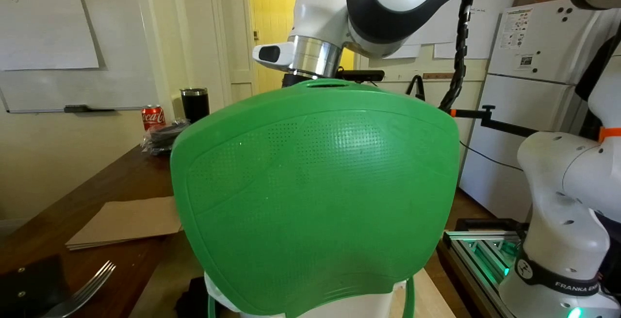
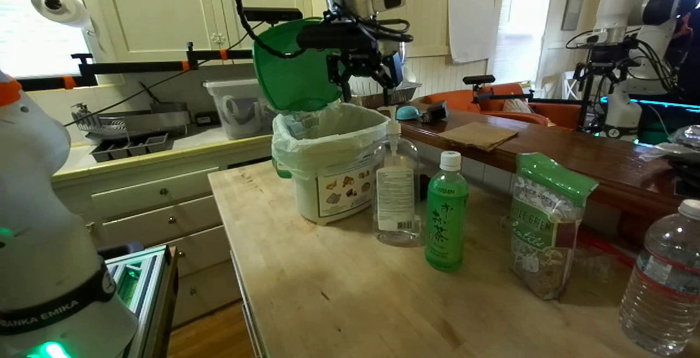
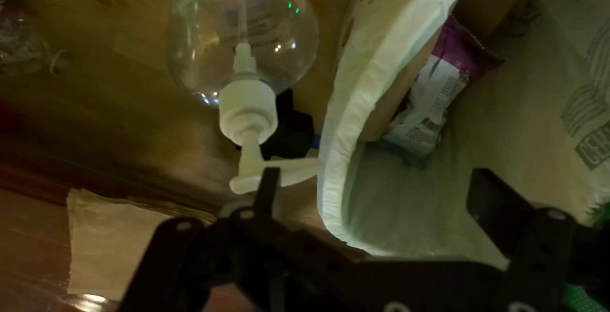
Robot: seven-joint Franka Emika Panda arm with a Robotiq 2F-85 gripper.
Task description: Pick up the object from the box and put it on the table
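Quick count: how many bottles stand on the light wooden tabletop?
3, in an exterior view: clear pump bottle beside the bin, green bottle next to that, ribbed clear bottle at the picture's right edge. The bin may hide others.

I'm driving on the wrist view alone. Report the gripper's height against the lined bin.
Observer: In an exterior view the gripper hangs with its fingertips above the rim level of the bin.
Operator: Give me another thing to keep clear of.
Observer: A green lid stands raised at the bin's edge in both exterior views.
Operator: Now report something outside my picture.
Observer: In an exterior view a fork lies on a dark wooden table.
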